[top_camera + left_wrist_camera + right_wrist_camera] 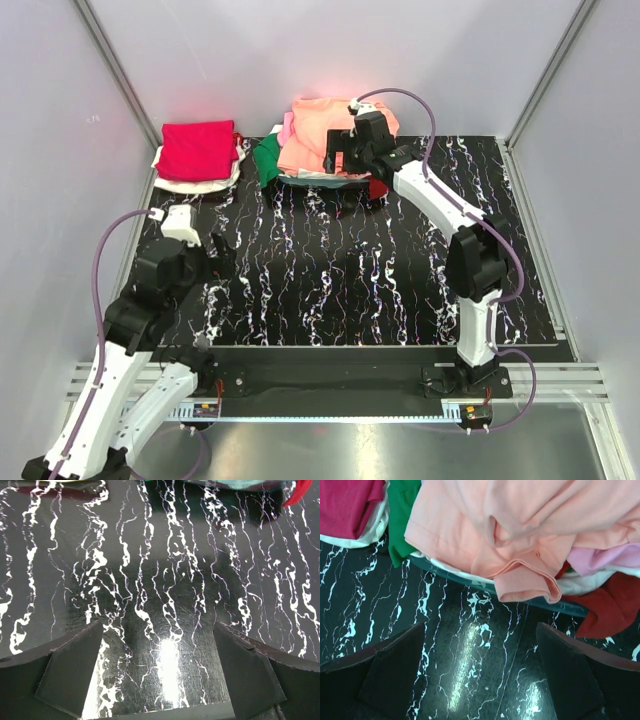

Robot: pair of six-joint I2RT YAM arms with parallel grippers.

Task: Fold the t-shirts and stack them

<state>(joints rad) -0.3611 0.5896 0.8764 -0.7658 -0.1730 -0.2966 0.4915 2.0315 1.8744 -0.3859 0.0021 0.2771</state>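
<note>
So, left gripper [157,626] is spread wide over the marble mat [165,555], with the shirts far ahead of it. Right gripper [480,626], also spread and empty, has the salmon-orange t-shirt [510,530] just ahead of it on top of the unfolded pile [602,557]. The shirt's loose edge runs crosswise to its fingers, so the right arm's clearly nearer.

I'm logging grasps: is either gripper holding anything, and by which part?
Nothing is held. The left gripper is open over the black marble-patterned mat; the right gripper is open before the salmon-orange cotton t-shirt, not touching it.
</note>
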